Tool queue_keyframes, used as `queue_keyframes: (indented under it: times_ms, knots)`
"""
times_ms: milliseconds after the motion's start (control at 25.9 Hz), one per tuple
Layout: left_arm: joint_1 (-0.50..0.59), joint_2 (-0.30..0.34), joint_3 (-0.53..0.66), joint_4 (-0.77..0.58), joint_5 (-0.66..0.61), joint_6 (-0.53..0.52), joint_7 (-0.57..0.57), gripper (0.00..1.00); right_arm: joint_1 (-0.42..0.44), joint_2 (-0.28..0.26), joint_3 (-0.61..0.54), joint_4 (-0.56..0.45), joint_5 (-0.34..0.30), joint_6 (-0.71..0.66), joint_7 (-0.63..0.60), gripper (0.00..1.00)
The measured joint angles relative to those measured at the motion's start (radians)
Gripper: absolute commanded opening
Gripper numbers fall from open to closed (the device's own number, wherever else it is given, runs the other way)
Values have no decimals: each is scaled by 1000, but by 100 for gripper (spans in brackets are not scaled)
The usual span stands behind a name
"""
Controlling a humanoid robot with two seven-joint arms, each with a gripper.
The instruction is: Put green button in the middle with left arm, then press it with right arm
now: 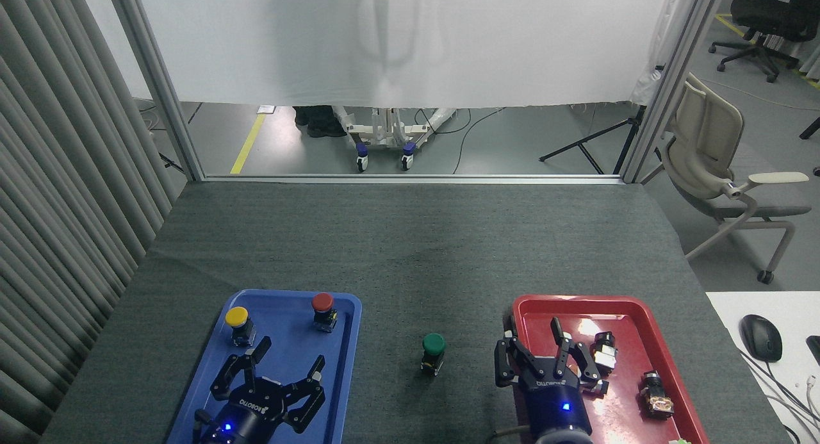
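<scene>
Bright, even overhead light; glare on red tray.

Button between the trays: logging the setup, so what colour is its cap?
Dark green cap on the green button, clearest in the head view.
</scene>
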Motion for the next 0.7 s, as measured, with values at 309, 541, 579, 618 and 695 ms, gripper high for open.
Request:
queue_keyframes:
  times_ms: [309,541,579,618,695]
  knots:
    - [-15,-47,-9,46,-1,0,8,100,71,-2,-104,-53,-9,-57,0,100]
    - [-88,-80,-105,160,-36,5,8,98,83,2,-147,-56,-33,-94,0,100]
    - [-105,-86,-132,183,-51,10,8,98,84,2,-150,-56,-39,-98,0,100]
    - [-119,-95,-152,203,-72,20,8,98,84,2,-153,-56,-44,-101,0,100]
    - [-145,-128,-183,247,-124,46,8,98,85,2,-155,-56,-49,-104,0,100]
